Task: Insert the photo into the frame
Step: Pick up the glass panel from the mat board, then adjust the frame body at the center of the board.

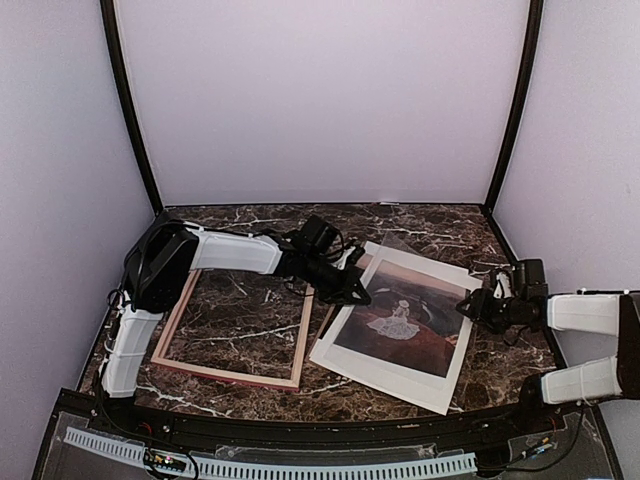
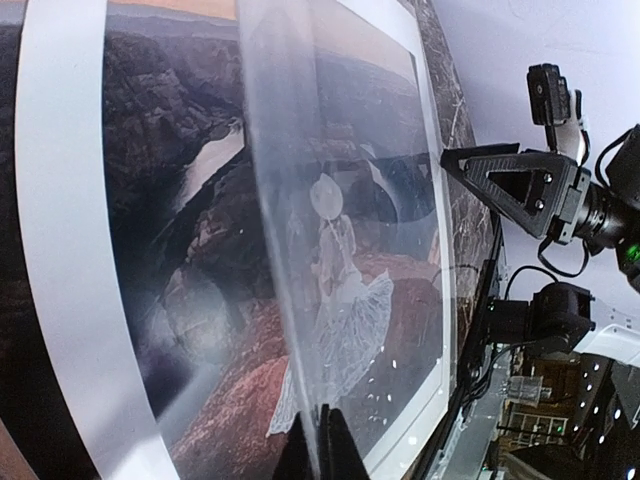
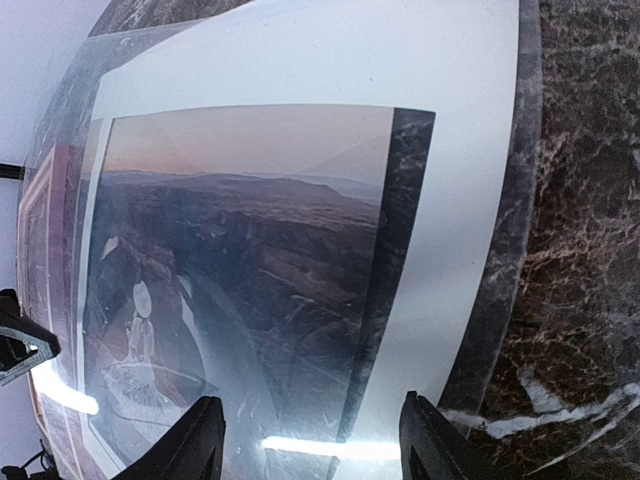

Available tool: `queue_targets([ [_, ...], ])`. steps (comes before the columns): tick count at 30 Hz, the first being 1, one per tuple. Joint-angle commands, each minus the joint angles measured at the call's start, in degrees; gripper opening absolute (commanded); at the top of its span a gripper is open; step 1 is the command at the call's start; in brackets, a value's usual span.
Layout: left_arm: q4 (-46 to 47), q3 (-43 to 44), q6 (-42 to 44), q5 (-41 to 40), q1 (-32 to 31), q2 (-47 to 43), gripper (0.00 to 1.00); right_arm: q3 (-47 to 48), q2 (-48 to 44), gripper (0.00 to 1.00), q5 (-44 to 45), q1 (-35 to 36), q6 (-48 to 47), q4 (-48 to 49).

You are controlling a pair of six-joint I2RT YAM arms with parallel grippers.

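Observation:
The photo (image 1: 405, 325) lies flat on the table right of centre, under a white mat (image 1: 392, 376); the white-dressed figure shows through the mat's window. The pink frame (image 1: 230, 378) lies empty to the left, with bare table inside it. My left gripper (image 1: 357, 290) is at the photo's left edge, shut on a clear plastic sheet (image 2: 285, 200) that it holds tilted up over the photo (image 2: 190, 260). My right gripper (image 1: 467, 305) is open at the mat's right edge; its fingers (image 3: 200, 440) straddle the photo (image 3: 250, 260) and the mat (image 3: 460, 200).
The clear sheet's far corner (image 1: 392, 240) rises above the mat's far edge. A strip of marble table (image 3: 405, 250) shows inside the mat's window beside the photo. White walls enclose the table (image 1: 420, 225) on three sides.

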Motion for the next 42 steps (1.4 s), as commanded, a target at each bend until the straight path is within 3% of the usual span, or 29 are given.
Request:
queue_targets([
  [1, 0.72, -0.33, 0.53, 3.18, 0.89, -4.24, 0.00, 4.96, -3.73, 0.63, 1.95, -0.29, -3.27, -7.10],
  [8, 7.06, -8.30, -0.43, 7.36, 3.76, -16.49, 0.00, 11.27, -10.74, 0.78, 2.41, -0.19, -3.43, -14.69],
  [16, 7.28, -20.45, -0.09, 10.80, 10.90, -36.15, 0.00, 16.36, -10.48, 0.79, 1.44, 1.03, -2.20, -15.64],
  [21, 3.12, -25.26, 2.28, 11.20, 18.94, -46.96, 0.00, 17.91, -5.79, 0.80, 2.41, 6.75, 0.29, -11.02],
  [30, -20.77, -15.26, 14.80, 5.25, 28.43, -58.07, 0.00, 28.29, 13.32, 0.82, 9.67, 28.67, 4.48, -1.77],
  [36, -30.91, -5.63, 19.81, -5.37, 32.08, -60.26, 0.00, 43.60, 31.70, 0.79, 14.81, 41.78, 2.38, -4.87],
  [42, -38.23, 2.88, 22.26, -17.15, 32.41, -58.90, 0.00, 56.68, 44.79, 0.77, 17.35, 49.15, -0.29, -8.78],
])
